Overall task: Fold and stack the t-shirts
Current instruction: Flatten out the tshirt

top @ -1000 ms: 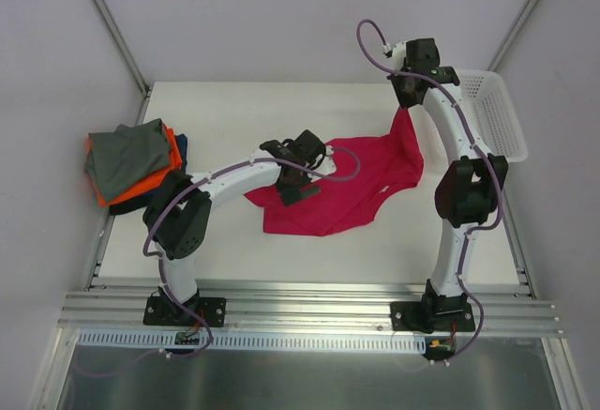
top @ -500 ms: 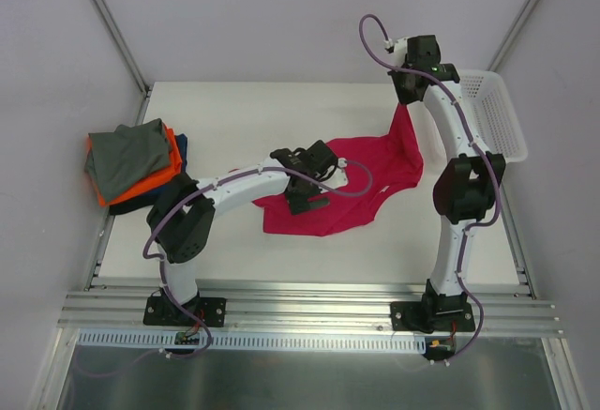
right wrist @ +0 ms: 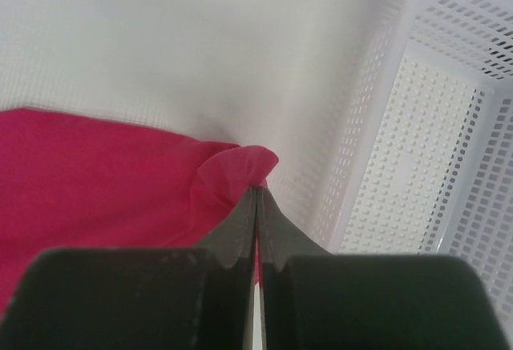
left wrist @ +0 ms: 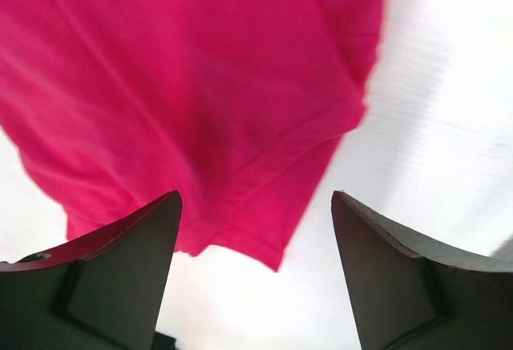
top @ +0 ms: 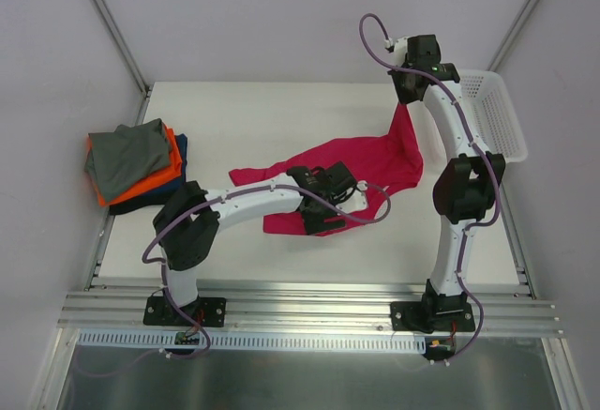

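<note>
On the white table [top: 281, 119], the biggest thing in play is the magenta t-shirt [top: 375, 161], spread unfolded right of centre, with one thin strip trailing out to the left. Its near edge is partly lost under the left arm, so the full outline can't be made out from the top view. The cloth is bright pink, soft and rumpled, and at its far right corner it rises in a peak. At the far right corner of the table sits the white mesh basket [top: 502, 119], its near left side cut off by the right arm. Over at the left edge lies the stack: a grey t-shirt [top: 127, 152] on top, an orange t-shirt [top: 167, 177] under it, and a navy t-shirt [top: 181, 145] showing only as a sliver beneath. The left gripper [left wrist: 255, 198] hangs over the pink shirt's hem with its jaws spread wide and nothing between them. Its wrist view is blurred, and whether the fingers [left wrist: 120, 278] touch the cloth can't be told. The right gripper [right wrist: 256, 190] sits just beside the basket wall, jaws pinched tight on a small fold of the pink cloth.
</note>
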{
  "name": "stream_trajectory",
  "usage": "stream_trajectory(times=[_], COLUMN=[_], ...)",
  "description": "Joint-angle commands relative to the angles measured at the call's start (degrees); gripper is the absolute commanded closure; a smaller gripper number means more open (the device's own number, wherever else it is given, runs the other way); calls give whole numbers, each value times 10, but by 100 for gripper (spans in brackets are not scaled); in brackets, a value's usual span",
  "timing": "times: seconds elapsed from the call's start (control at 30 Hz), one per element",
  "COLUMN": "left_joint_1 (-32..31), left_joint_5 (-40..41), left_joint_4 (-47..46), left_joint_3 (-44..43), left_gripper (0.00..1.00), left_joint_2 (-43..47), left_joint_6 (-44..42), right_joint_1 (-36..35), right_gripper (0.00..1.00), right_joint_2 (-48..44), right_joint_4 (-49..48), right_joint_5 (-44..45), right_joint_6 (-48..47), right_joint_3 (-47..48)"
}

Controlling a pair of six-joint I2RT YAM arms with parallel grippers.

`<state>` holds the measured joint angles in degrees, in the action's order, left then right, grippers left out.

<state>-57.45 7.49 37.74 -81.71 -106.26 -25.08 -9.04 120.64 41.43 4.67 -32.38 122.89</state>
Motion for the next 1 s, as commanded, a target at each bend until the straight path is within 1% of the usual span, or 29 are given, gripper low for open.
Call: stream_trajectory(times=[0.0,0.07,0.2,0.23,0.3,0.43,0.5,0.63,0.67,0.7,0.73,0.87,0.97], left_joint_1=[-26,-39,-57,-59,-62,-58,-57,-50,-48,-45,-43,-36,-20], left_joint_5=[-23,-30,-36,-38,-36,-19,-19,-15,-14,-14,-11,-8,-13], left_joint_4=[11,11,10,10,9,-16,-25,-30,-29,-29,-28,-28,-25], left_joint_3=[-18,-13,-7,-10,-14,-21,-25,-45,-49,-53,-56,-62,-65], left_gripper=[26,28,28,30,31,32,36,38,39,42,43,44,53], left_joint_2=[4,0,-11,-23,-36,-78,-89,-108,-109,-107,-102,-89,-94], left_joint_6=[35,52,62,66,75,79,83,90,89,85,82,75,73], right_joint_1=[-2,-2,-2,-2,-2,-5,-9,-12,-13,-15,-15,-15,-16], right_gripper=[100,100,100,99,100,100,100,100,100,100,100,100,100], right_joint_2=[-15,-20,-24,-24,-20,-16,-16,-17,-18,-19,-20,-23,-23], right_joint_4=[-5,-4,-6,-6,-6,-7,-7,-8,-7,-9,-8,-11,-12], right_joint_5=[-3,-4,-2,-4,-4,-2,-1,2,4,5,4,8,10], right_joint_6=[6,6,5,5,7,7,7,7,6,6,6,4,2], right_joint_3=[25,24,17,17,19,27,27,26,25,25,24,24,24])
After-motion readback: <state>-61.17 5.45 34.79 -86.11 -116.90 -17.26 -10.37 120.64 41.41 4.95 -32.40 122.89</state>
